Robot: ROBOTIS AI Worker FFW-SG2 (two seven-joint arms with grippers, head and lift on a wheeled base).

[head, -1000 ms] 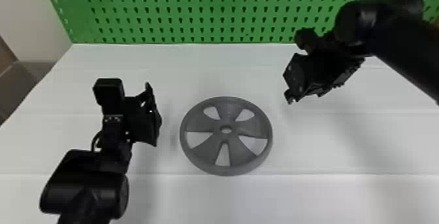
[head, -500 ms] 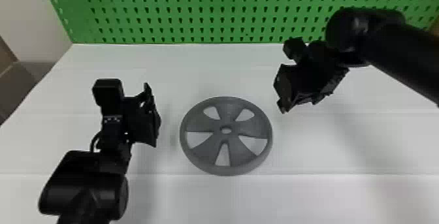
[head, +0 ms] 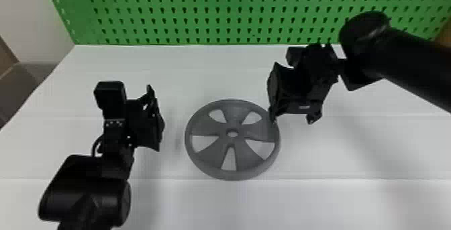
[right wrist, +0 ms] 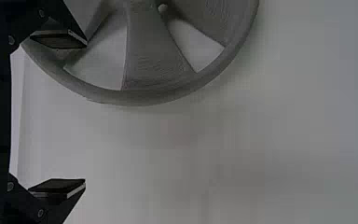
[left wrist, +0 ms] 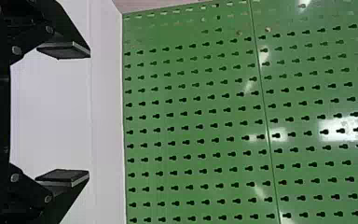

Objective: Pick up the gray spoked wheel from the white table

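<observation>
In the head view, you have the gray spoked wheel lying flat on the white table, short of the green pegboard. Your right gripper hangs at the wheel's right side, the tip of one finger overlapping the rim from this angle; you cannot tell here whether it touches. Your left gripper is parked above the table on the wheel's left, apart from it.

In the left wrist view, you see the left gripper's fingers spread wide with nothing between them, facing the pegboard. It looks idle, so you can probably leave it there.

In the right wrist view, you see the right gripper's fingers well parted too, and holding nothing. One finger lies across the wheel near its rim, by an opening between spokes; the other is over bare table outside it. That reads as the approach: you are lining up on the rim, and the grasp and lift are still to do.

Your next move likely calls for settling the rim between the two fingers, then lowering so the inner one drops through an opening rather than landing on a spoke. Close only once both reach past the rim, then raise the wheel.
</observation>
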